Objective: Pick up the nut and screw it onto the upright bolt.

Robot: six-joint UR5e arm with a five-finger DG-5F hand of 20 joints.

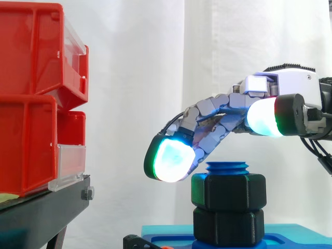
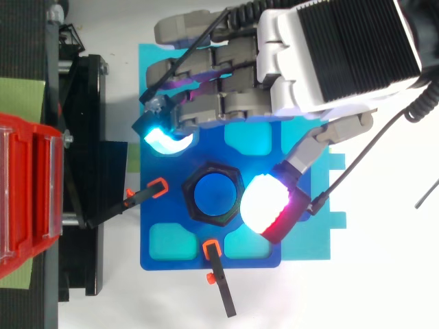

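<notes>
The black nut (image 1: pixel 228 191) sits threaded on the upright blue bolt (image 2: pixel 214 195), whose ribbed top shows a few turns above it. The nut is a matte six-sided block. Directly beneath it is a second black hexagon of the same shape; whether that is another nut or part of the mount cannot be told.

The hand (image 2: pixel 343 55) hovers over the far right of the bolt, its fingers loosely extended and holding nothing. One glowing fingertip (image 1: pixel 168 158) hangs to the left of the nut at about the height of the bolt top, apart from it. The thumb pad (image 2: pixel 264 202), white with a red edge, lies just right of the nut from above.

The bolt stands on a dark blue plate (image 2: pixel 164 257) with pale cyan recesses. Two black clamps with orange tips (image 2: pixel 158 186) point at it from the left and the near side.

Further left are red bins (image 1: pixel 31 104) with clear fronts on a black stand (image 1: pixel 46 212), cut off by the frame edge.
</notes>
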